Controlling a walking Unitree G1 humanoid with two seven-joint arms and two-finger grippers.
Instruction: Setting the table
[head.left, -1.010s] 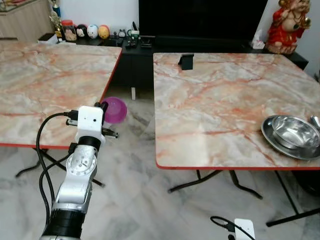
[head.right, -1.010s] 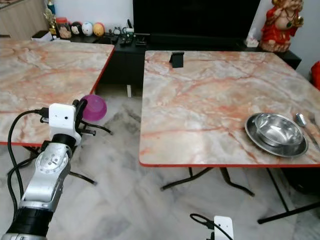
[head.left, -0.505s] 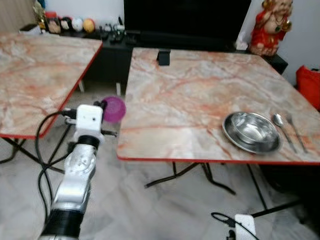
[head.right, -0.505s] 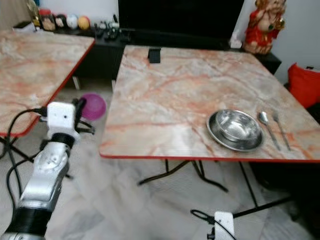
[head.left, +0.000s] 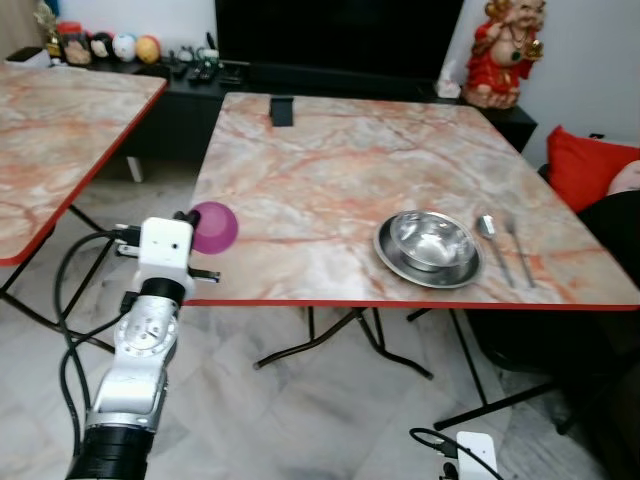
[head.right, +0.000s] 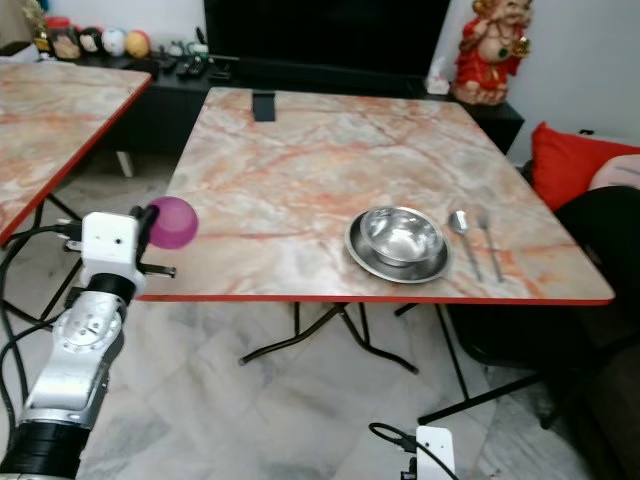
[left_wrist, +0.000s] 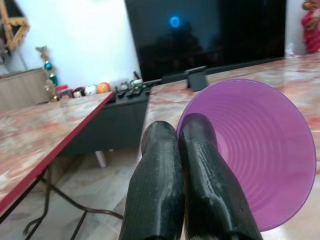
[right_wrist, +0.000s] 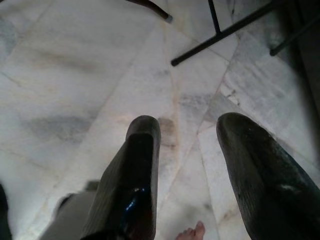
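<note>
**Purple bowl pinched at the near-left corner of the table**

Ahead and to the right of the left end effector: a marble-topped table (head.left: 330, 170) with a red edge, on folding black legs over a pale marble floor (head.left: 300, 420). Off to the other side of that end effector, a second marble table (head.left: 50, 130). Beyond both, a dark TV cabinet (head.left: 330, 85) under a black screen, with a red figurine (head.left: 498, 55) at its right end and small ornaments (head.left: 100, 45) at its left.

Well to the right of the left end effector, on the table's near part: a steel plate (head.left: 428, 262) carrying a steel bowl (head.left: 430, 240). Just right of the plate, lying side by side: a spoon (head.left: 490, 240) and a fork (head.left: 517, 255). Near the table's far edge, a small black stand (head.left: 283, 110). Past the table's right side, a red cushion (head.left: 585, 165).

Raised at the table's near-left corner: the left end effector (left_wrist: 180, 185), fingers (left_wrist: 155, 185) pressed together on the rim of a purple bowl (left_wrist: 255, 150), bowl tipped on its side and held off the table top.

Down low, pointing at the floor: the right end effector (right_wrist: 200, 175), fingers spread apart, gripping nothing.
</note>
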